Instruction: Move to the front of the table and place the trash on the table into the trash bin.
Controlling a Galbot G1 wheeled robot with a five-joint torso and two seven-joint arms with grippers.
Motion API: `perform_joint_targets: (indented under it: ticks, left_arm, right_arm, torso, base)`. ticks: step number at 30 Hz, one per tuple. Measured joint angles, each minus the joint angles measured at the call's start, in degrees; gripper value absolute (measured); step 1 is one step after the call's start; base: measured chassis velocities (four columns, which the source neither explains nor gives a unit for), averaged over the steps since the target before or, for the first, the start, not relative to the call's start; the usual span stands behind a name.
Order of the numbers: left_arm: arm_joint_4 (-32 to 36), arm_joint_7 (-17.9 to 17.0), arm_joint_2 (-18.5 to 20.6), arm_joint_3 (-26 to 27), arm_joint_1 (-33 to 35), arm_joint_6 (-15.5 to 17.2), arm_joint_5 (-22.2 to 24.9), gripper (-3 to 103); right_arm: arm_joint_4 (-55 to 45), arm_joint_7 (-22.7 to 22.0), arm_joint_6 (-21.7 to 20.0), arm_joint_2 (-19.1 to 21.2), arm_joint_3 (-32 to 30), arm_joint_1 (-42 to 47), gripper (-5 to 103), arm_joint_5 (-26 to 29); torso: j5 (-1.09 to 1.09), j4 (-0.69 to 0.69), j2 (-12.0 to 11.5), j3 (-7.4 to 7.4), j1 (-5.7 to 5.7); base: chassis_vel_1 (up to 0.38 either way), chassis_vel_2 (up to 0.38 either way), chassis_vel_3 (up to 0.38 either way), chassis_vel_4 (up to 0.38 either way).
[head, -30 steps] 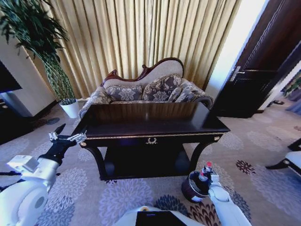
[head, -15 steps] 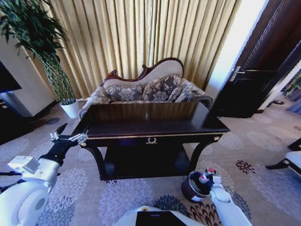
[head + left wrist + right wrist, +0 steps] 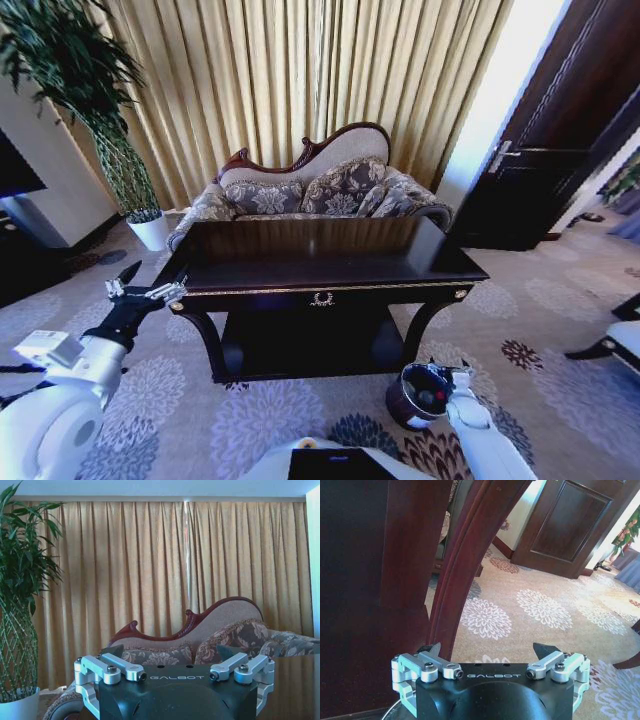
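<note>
1. Evidently, the red-capped bottle pinched a second ago by the right pincer (image 3: pixel 447 378) is now seen lying inside the trash bin (image 3: pixel 403 410); it is judged released.
2. The right pincer's fingers are spread above the bin's rim, beside the desk (image 3: pixel 330 262) leg.
3. The bottle (image 3: pixel 432 397) lies just below that pincer.
4. The left pincer (image 3: pixel 150 293) is held spread and idle, near the desk's left corner.

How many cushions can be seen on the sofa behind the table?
3. One patterned cushion leans on the sofa's left side, another cushion at its middle-right, a third against its right arm, all behind the table. More may be hidden by the table.
</note>
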State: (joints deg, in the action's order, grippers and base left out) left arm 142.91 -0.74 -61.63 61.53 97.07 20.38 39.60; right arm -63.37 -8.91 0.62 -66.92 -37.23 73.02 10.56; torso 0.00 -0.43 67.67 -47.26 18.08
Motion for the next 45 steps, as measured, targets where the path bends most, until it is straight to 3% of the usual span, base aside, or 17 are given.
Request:
perform_joint_targets:
  ticks: [18, 22, 25, 30, 33, 37, 39, 45]
  left_arm:
    - [-0.3, 0.0, 0.5, 0.1, 0.0, 0.0, 0.3, 100]
    - [-0.3, -0.1, 0.2, 0.1, 0.1, -0.1, 0.3, 100]
    - [0.0, -0.2, 0.1, 0.0, -0.5, -0.1, 0.4, 100]
    - [0.3, -0.3, 0.2, 0.1, -0.8, -0.1, 0.8, 100]
    - [0.3, -0.3, -0.5, 0.7, -0.9, -0.1, 1.3, 100]
    - [0.3, -0.3, -1.0, 1.0, -0.7, -0.1, 1.4, 100]
    - [0.3, -0.3, -1.3, 1.5, -0.7, -0.1, 1.6, 100]
    - [0.3, -0.3, -1.2, 2.5, -0.6, -0.1, 2.1, 100]
  right_arm:
    - [-1.0, 0.0, -0.2, 0.1, -0.1, 0.8, 100, 0.4]
    - [-10.1, 0.5, -1.0, 0.5, 0.2, 4.1, 100, 6.2]
    - [-24.4, 0.7, -4.4, 0.7, -0.3, 7.7, 100, 14.2]
    - [-38.7, 1.4, -7.4, 1.0, -2.1, 12.2, 100, 16.1]
    - [-54.7, 1.4, -12.0, 1.8, -3.6, 16.5, 100, 17.1]
    - [-62.6, 0.8, -14.3, 2.3, -4.1, 18.1, 100, 17.8]
    - [-71.9, -0.6, -17.0, 3.2, -4.3, 19.3, 100, 19.9]
    - [-77.0, -1.9, -18.5, 3.6, -3.8, 20.3, 100, 21.2]
  torso:
    - [0.00, 0.00, 0.0, 0.00, 0.00]
    - [0.01, -0.01, 0.0, 0.00, 0.00]
    - [0.00, 0.02, 0.0, 0.00, 0.00]
    - [-0.01, -0.02, 0.0, 0.00, 0.00]
    - [-0.01, 0.00, 0.0, 0.00, 0.00]
    - [-0.01, 0.00, 0.0, 0.00, 0.00]
    - [-0.02, 0.01, 0.0, 0.01, 0.00]
    - [0.01, 0.00, 0.0, 0.00, 0.00]
  base:
    - [0.000, 0.000, 0.000, 0.000]
    - [0.000, 0.000, 0.000, 0.000]
    - [0.000, 0.000, 0.000, 0.000]
    - [0.000, 0.000, 0.000, 0.000]
    - [0.000, 0.000, 0.000, 0.000]
    - [0.000, 0.000, 0.000, 0.000]
    - [0.000, 0.000, 0.000, 0.000]
    - [0.000, 0.000, 0.000, 0.000]
